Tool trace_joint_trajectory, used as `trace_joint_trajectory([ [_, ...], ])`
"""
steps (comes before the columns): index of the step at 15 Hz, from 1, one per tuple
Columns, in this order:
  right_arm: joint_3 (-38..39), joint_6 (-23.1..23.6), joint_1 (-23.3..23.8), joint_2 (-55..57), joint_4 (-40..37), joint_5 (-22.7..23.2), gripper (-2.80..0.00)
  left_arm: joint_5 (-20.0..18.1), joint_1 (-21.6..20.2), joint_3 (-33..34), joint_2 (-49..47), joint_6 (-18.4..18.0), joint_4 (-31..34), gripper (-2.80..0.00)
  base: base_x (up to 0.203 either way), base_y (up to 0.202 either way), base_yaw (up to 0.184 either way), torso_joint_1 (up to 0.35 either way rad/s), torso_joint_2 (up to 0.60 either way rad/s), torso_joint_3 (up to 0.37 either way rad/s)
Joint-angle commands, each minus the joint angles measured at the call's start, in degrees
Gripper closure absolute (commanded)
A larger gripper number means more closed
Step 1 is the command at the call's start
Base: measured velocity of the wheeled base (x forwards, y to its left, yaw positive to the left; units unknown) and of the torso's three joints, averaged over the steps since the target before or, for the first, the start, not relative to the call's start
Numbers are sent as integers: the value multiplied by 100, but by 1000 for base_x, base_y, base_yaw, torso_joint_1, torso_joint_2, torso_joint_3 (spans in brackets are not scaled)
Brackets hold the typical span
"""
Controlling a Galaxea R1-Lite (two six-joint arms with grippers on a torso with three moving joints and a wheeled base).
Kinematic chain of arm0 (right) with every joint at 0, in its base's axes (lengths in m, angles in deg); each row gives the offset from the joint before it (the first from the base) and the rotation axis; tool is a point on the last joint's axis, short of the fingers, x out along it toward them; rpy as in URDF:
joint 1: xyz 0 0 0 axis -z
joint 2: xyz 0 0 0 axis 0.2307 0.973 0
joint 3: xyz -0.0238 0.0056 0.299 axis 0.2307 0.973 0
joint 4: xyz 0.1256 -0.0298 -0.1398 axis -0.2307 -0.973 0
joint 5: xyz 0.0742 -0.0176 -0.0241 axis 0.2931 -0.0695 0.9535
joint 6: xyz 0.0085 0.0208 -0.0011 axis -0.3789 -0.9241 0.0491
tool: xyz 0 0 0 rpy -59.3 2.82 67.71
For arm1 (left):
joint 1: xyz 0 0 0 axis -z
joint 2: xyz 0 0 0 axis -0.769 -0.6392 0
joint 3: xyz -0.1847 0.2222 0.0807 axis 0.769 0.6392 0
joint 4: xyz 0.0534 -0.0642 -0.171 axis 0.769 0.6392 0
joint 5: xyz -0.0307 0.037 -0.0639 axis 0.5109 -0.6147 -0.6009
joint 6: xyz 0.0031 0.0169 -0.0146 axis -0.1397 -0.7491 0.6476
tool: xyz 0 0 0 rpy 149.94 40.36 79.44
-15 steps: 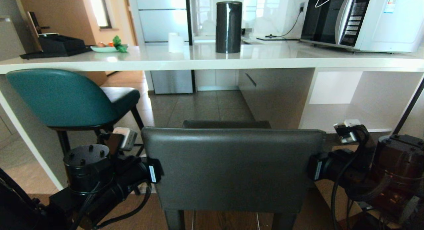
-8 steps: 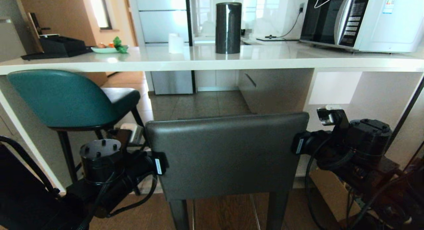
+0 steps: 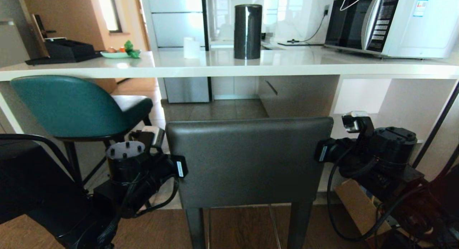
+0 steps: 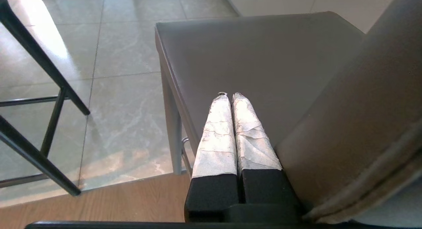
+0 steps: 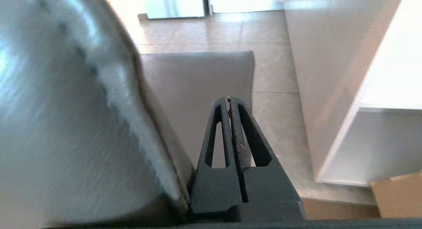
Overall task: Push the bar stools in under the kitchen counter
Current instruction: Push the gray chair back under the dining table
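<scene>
The dark grey bar stool stands in the middle, its boxy backrest (image 3: pixel 251 159) towards me and its seat (image 4: pixel 257 60) pointing at the kitchen counter (image 3: pixel 215 66). My left gripper (image 4: pixel 229 96) is shut and empty, lying over the seat's edge along the backrest's left end. On the other side my right gripper (image 5: pixel 229 98) is shut too, against the right end of the backrest (image 5: pixel 66 107). In the head view both arms flank the backrest, which hides the fingers. The teal bar stool (image 3: pixel 64 105) sits at the left with its seat under the counter.
On the counter are a microwave (image 3: pixel 391 23), a black cylinder (image 3: pixel 247 30), a black tray (image 3: pixel 62 50) and a plate of vegetables (image 3: pixel 120 52). A white shelf (image 3: pixel 376 128) lies under the counter's right part. A cardboard box (image 3: pixel 358 206) stands on the floor beside my right arm.
The grey stool has slid forward towards the counter and its seat is now hidden behind the backrest. Both arms have reached forward with it, still at the backrest's two ends.
</scene>
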Motion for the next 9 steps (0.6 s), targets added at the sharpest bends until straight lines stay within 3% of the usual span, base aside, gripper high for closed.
trace_joint_trajectory([
  [1, 162, 12, 16, 1, 81, 17, 0, 25, -313, -85, -112, -49, -45, 0, 0, 0, 0, 0, 0, 0],
  [6, 307, 12, 11, 10, 94, 17, 0, -31, -715, -282, -265, -320, -45, 0, 0, 0, 0, 0, 0, 0],
  [9, 298, 21, 20, 40, 85, 26, 0, -29, -654, -464, -309, -363, -28, 0, 0, 0, 0, 0, 0, 0],
])
